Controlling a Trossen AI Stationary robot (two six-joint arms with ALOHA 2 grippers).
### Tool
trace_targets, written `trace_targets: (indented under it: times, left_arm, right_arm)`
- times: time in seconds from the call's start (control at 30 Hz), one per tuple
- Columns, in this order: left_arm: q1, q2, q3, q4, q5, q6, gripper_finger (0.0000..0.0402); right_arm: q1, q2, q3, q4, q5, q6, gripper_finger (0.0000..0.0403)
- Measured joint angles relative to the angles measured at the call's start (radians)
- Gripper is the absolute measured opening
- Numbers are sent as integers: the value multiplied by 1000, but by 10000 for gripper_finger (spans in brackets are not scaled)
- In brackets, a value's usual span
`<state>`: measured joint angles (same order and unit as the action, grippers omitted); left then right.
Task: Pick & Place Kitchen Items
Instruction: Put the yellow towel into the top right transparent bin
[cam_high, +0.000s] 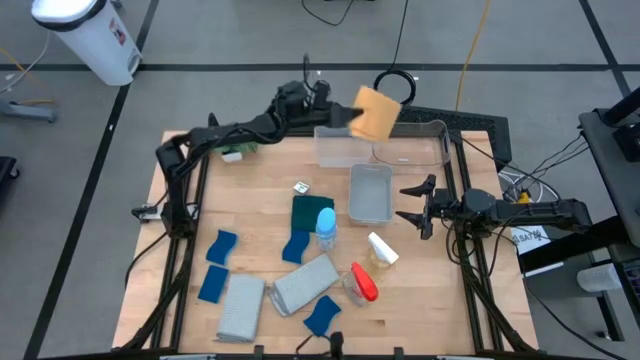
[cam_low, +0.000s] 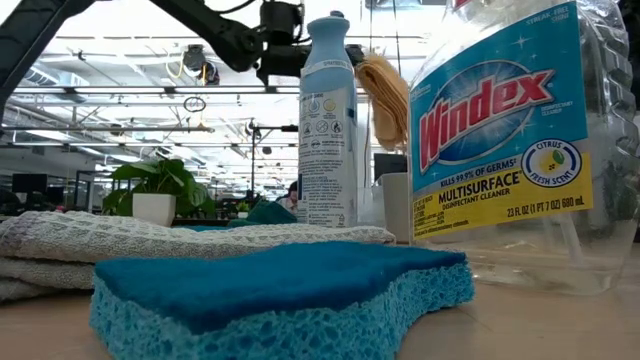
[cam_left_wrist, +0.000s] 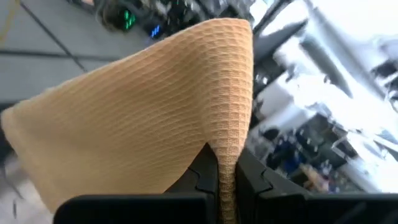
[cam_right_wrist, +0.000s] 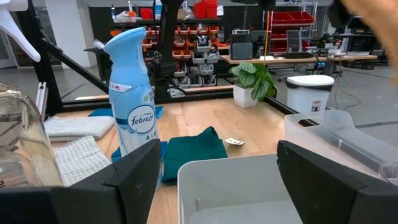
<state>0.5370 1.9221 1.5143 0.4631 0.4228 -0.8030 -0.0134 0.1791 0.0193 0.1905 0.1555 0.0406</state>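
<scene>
The left end effector is clamped on the orange cloth, held aloft over the far clear bin. A smaller bin sits just nearer. The right end effector, fingers spread and empty, waits beside that bin at the bench's right edge.

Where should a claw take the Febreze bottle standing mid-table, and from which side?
Grip the Febreze bottle around its straight body below the blue top, coming in level from the right claw's side. It stands upright, and the dark teal cloth lies against its far side.
</scene>
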Motion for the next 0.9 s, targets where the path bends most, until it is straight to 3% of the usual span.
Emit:
trace_targets:
  times: [0.1, 0.23, 0.57, 0.9]
  left_arm:
    - [-16, 2, 0, -84, -14, 32, 14]
    - [-22, 3, 0, -218, -109, 108, 14]
    - [3, -58, 0, -300, -130, 199, 14]
    - [4, -230, 0, -734, -471, 430, 14]
  right_arm:
    - [0, 0, 0, 0, 0, 0, 293]
    - [0, 0, 0, 0, 0, 0, 293]
    - [0, 0, 0, 0, 0, 0, 293]
    - [0, 0, 0, 0, 0, 0, 293]
